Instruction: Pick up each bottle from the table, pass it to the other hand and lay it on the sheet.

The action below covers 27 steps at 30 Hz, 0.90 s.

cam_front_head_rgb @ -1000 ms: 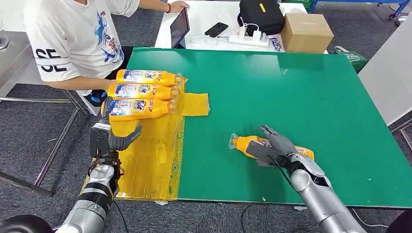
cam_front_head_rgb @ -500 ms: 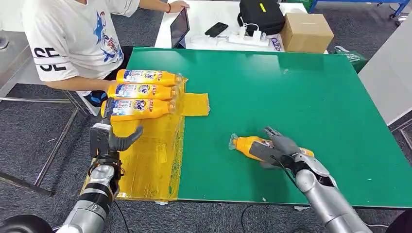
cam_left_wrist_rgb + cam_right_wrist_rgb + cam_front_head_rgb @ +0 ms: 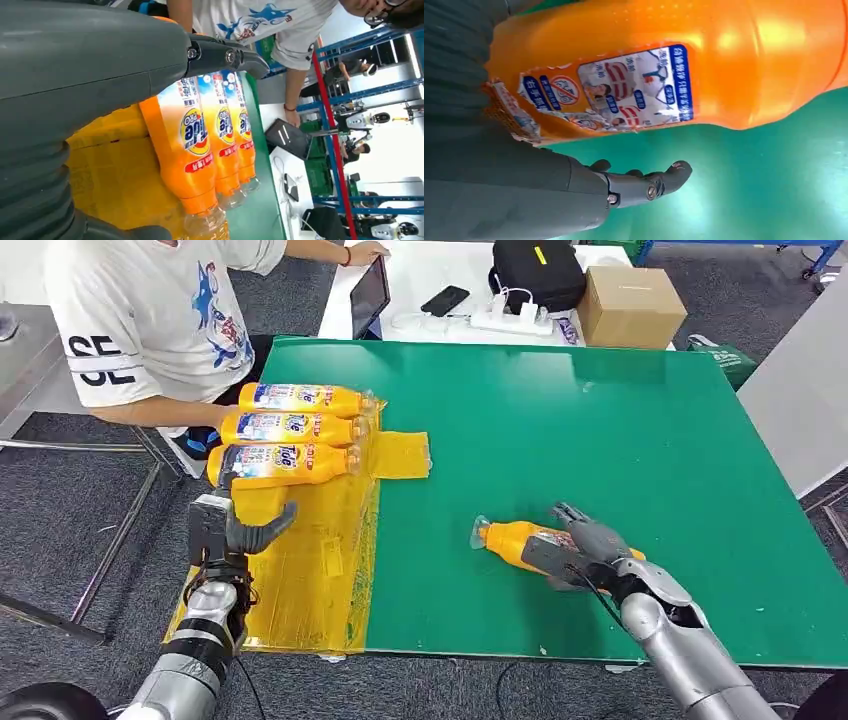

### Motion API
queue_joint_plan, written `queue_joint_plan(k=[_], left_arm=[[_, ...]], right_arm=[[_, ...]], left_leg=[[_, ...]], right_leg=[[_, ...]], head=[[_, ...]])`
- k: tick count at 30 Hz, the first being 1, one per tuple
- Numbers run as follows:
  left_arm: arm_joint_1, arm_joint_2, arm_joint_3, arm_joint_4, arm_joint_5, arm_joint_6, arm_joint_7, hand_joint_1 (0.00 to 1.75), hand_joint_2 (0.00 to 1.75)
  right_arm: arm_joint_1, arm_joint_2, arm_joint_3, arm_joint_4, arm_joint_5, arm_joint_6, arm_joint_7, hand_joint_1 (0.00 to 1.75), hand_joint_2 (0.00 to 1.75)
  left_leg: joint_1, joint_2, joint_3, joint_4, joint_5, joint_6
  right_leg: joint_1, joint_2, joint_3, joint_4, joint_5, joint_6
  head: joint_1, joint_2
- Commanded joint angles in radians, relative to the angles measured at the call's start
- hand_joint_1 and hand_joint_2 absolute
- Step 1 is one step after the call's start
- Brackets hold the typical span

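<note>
Now | right hand (image 3: 583, 548) spread over lying bottle (image 3: 515, 539) | left hand (image 3: 232, 528) spread, empty

Silver ribbed arms with thin black cables end in a dark grey left hand (image 3: 232, 530) and right hand (image 3: 580, 547).

Person in white shirt (image 3: 160, 320), tablet (image 3: 370, 295), phone (image 3: 445, 300), cardboard box (image 3: 628, 306).

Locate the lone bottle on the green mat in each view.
Head view: bottle lies low and right of centre on the green mat, cap pointing at the yellow sheet, right hand over its body.
Left wrist view: not in it.
Right wrist view: bottle across the upper part, torn label showing.
Shared landmark: green mat.
</note>
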State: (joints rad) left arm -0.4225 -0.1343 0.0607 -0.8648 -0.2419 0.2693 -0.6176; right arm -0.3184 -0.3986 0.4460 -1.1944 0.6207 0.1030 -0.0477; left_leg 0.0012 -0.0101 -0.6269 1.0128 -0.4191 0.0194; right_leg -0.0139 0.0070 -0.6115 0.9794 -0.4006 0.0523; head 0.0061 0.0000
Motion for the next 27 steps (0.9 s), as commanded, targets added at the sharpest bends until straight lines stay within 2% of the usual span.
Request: queue_joint_plan(k=[1, 4, 5, 6, 11, 14, 19, 20, 21, 27], left_arm=[[-0.028, -0.004, -0.003, 0.068, 0.002, -0.006, 0.004, 0.0, 1.75], [-0.028, -0.004, -0.003, 0.07, 0.001, -0.006, 0.005, 0.0, 1.75], [-0.028, -0.004, -0.003, 0.07, 0.001, -0.007, 0.005, 0.0, 1.75], [-0.028, -0.005, -0.003, 0.071, 0.0, -0.006, 0.006, 0.0, 1.75], [-0.025, -0.006, -0.004, 0.076, 0.0, -0.007, 0.01, 0.0, 1.75], [-0.023, -0.005, -0.003, 0.077, 0.0, -0.008, 0.01, 0.0, 1.75], [-0.015, -0.003, 0.0, 0.069, 0.002, -0.007, 0.011, 0.0, 1.75], [-0.014, -0.002, 0.0, 0.068, 0.003, -0.008, 0.011, 0.0, 1.75], [-0.011, -0.002, 0.002, 0.065, 0.003, -0.008, 0.012, 0.0, 1.75], [-0.007, -0.003, 0.003, 0.067, 0.0, -0.006, 0.014, 0.0, 1.75]], right_arm=[[-0.01, -0.016, 0.028, -0.006, -0.003, 0.009, 0.01, 0.0, 1.75], [0.003, -0.024, 0.029, -0.02, -0.003, 0.01, 0.016, 0.0, 1.75], [0.005, -0.025, 0.029, -0.022, -0.003, 0.01, 0.017, 0.0, 1.75], [0.01, -0.027, 0.029, -0.025, -0.003, 0.011, 0.02, 0.0, 1.75], [0.051, -0.067, 0.033, -0.057, -0.003, 0.033, 0.048, 0.0, 1.75], [0.074, -0.088, 0.026, -0.079, -0.006, 0.038, 0.06, 0.0, 1.75], [0.135, -0.127, 0.003, -0.138, -0.011, 0.046, 0.092, 0.0, 1.75], [0.148, -0.136, -0.004, -0.15, -0.012, 0.045, 0.094, 0.0, 1.75], [0.167, -0.142, -0.016, -0.171, -0.014, 0.044, 0.104, 0.0, 1.75], [0.215, -0.17, -0.044, -0.217, -0.02, 0.07, 0.125, 0.0, 1.75]], left_leg=[[0.0, 0.0, 0.003, 0.0, -0.001, -0.001], [0.0, 0.0, 0.003, 0.0, -0.001, -0.001], [0.001, 0.001, 0.007, 0.0, -0.003, -0.002], [0.001, 0.001, 0.003, 0.0, -0.001, -0.001], [0.001, 0.0, 0.006, 0.0, -0.003, -0.001], [0.0, -0.001, 0.001, 0.0, 0.0, 0.0], [0.0, -0.001, 0.002, -0.001, -0.001, 0.0], [0.001, -0.001, 0.007, 0.0, -0.003, -0.001], [0.0, -0.002, 0.002, -0.001, -0.001, -0.001], [0.001, -0.002, 0.004, 0.0, -0.002, -0.001]], right_leg=[[0.001, -0.001, 0.003, 0.0, -0.001, -0.001], [0.001, -0.001, 0.003, -0.001, -0.001, -0.001], [0.002, -0.001, 0.008, -0.001, -0.003, -0.003], [0.001, -0.001, 0.004, -0.001, -0.001, -0.002], [0.002, -0.001, 0.007, -0.001, -0.002, -0.002], [0.0, -0.001, 0.002, -0.001, -0.001, -0.001], [0.0, -0.002, 0.002, -0.001, -0.001, -0.001], [0.002, -0.003, 0.008, -0.001, -0.003, -0.002], [0.001, -0.003, 0.003, -0.001, -0.001, -0.001], [0.001, -0.003, 0.005, -0.001, -0.002, -0.002]], head=[[0.0, 0.0], [0.0, 0.0], [0.0, 0.0], [0.0, 0.0], [0.0, 0.0], [0.0, 0.0], [0.0, 0.0], [0.0, 0.0], [0.0, 0.0], [0.0, 0.0]])
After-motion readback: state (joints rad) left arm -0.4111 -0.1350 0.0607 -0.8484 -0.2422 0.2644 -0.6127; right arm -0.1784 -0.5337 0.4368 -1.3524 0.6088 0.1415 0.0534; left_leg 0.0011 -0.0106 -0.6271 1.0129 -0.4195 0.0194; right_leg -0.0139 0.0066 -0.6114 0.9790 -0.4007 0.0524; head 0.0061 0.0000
